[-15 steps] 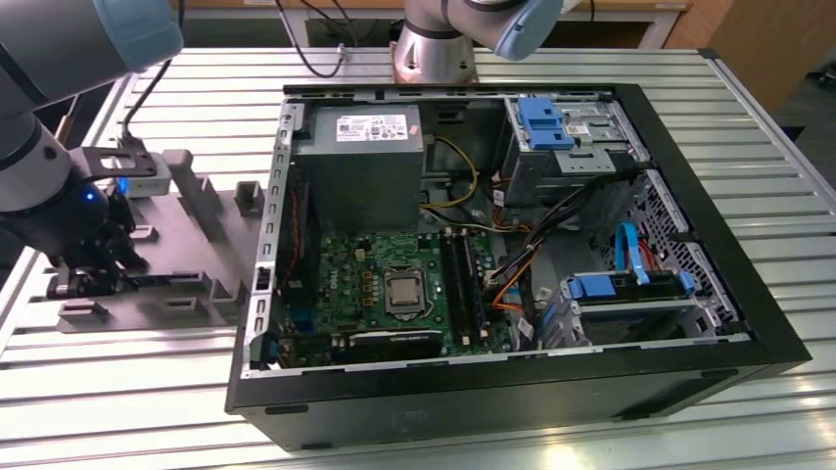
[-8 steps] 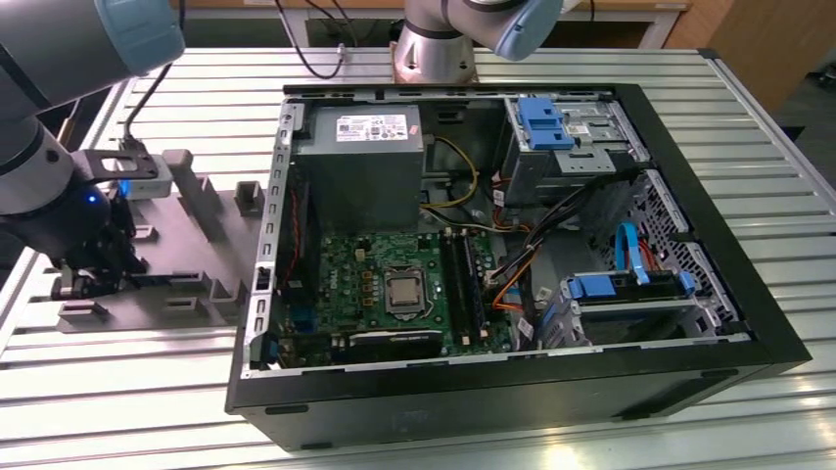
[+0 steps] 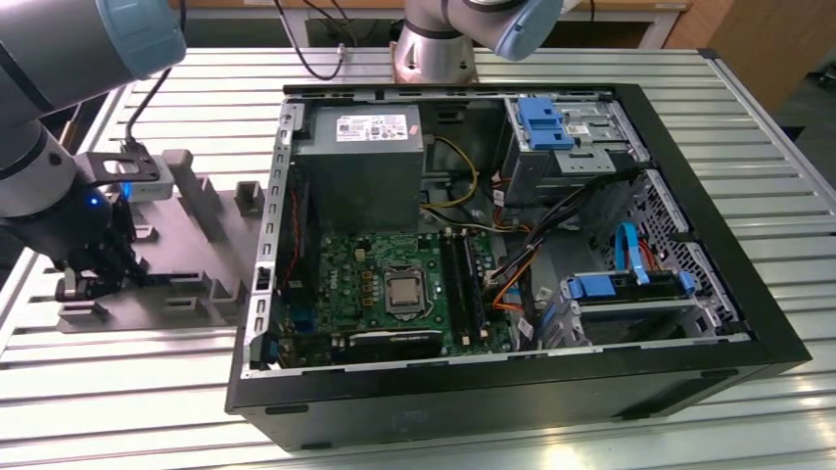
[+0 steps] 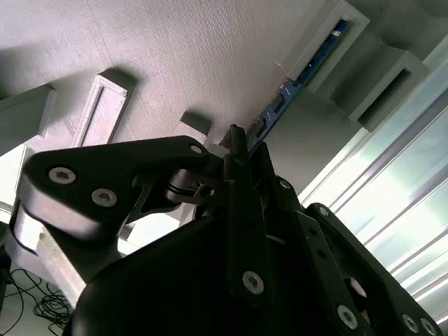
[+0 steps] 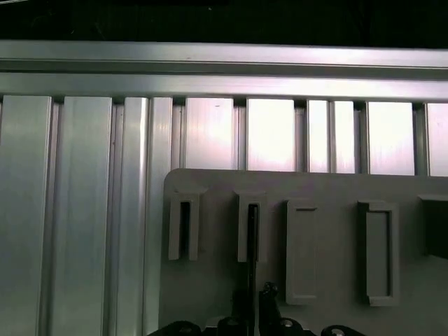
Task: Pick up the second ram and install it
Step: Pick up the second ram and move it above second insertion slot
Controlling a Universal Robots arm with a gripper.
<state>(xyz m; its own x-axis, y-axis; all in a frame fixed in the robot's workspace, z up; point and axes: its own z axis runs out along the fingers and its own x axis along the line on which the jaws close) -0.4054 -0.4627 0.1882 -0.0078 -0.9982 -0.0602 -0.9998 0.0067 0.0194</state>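
Slatted table (image 5: 70, 210): grey holder (image 5: 329, 185) cradles second ram (image 4: 306, 65), end effector (image 4: 236, 143) astride.

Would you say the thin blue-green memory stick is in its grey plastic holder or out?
In: the memory stick sits edgewise in the holder.

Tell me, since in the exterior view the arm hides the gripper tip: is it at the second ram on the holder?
Observer: Yes. In the second wrist view the gripper is right at one end of the second ram, which stands on edge in a slot of the grey holder.
Operator: Is it lined up with the stick?
Observer: In the first wrist view the ram shows edge-on and runs straight to the middle of the gripper.
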